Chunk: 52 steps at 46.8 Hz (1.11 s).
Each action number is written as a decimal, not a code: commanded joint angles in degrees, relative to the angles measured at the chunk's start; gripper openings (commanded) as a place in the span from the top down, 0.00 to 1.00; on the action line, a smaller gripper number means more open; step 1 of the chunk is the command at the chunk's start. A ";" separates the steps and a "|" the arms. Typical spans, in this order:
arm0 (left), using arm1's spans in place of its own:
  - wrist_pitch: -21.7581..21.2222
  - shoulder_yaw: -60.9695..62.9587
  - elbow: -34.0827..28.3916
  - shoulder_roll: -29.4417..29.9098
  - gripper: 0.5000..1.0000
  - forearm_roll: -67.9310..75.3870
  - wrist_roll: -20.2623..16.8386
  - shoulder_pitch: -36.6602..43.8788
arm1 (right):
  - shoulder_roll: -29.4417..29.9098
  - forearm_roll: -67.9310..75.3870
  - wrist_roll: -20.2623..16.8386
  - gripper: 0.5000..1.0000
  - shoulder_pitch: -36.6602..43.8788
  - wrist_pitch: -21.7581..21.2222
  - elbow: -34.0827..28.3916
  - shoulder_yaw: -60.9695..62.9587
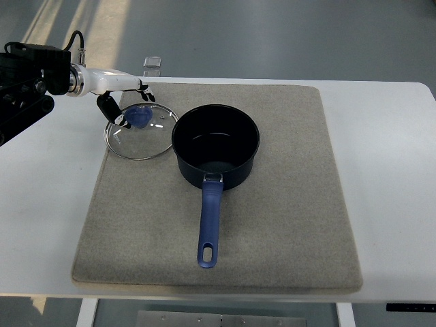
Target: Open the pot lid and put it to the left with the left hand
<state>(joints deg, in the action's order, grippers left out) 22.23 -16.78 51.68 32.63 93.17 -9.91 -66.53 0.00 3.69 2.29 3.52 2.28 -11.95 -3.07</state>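
Observation:
A dark blue pot (216, 145) stands uncovered on the grey mat (272, 218), its blue handle (210, 228) pointing toward the near edge. The glass lid (140, 131) with a blue knob (141, 118) lies flat on the mat just left of the pot. My left hand (125, 103) reaches in from the upper left and hovers over the lid, fingers spread and relaxed, just beside the knob and not gripping it. The right arm does not show.
The mat covers most of a white table (388, 170). A small clear bracket (152, 63) sits at the table's far edge behind the hand. Grey floor lies beyond.

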 commanded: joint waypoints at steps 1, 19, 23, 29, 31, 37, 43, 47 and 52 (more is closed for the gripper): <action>0.09 -0.01 0.00 0.15 0.02 -1.32 -0.11 -0.09 | 0.00 0.00 0.00 0.17 0.00 0.01 0.00 -0.09; -2.37 -0.09 -6.15 0.07 0.02 -47.09 -0.11 0.09 | 0.00 0.00 0.00 0.17 0.00 0.01 0.00 0.00; -2.46 -0.09 -8.08 -0.11 0.01 -57.90 -0.11 0.18 | 0.00 0.00 0.00 0.17 0.00 0.01 0.00 0.00; -2.46 -0.09 -10.28 -0.20 0.01 -69.69 -0.11 0.97 | 0.00 0.00 0.00 0.17 0.00 0.01 0.00 0.00; -2.46 -0.09 -10.64 -0.28 0.02 -72.77 -0.11 1.23 | 0.00 0.00 0.00 0.17 0.08 0.01 0.00 -0.09; -1.76 -0.18 -11.78 -0.55 0.01 -80.50 -0.03 2.99 | 0.00 0.00 0.00 0.17 0.00 0.01 0.00 0.00; 1.93 -0.18 -11.69 -0.20 0.01 -91.48 0.06 5.01 | 0.00 0.00 0.00 0.17 0.00 0.01 0.00 0.00; 7.37 -0.18 -11.95 0.24 0.01 -97.91 0.59 6.33 | 0.00 0.00 0.00 0.17 0.00 0.01 0.00 0.00; 12.77 -0.62 -14.67 -0.28 0.02 -100.21 0.85 7.82 | 0.00 0.00 0.00 0.17 0.00 0.01 0.00 -0.09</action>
<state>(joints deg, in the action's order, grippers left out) 32.04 -16.97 38.94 32.83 -6.06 -9.27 -59.57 0.00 3.69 2.29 3.52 2.29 -11.95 -3.09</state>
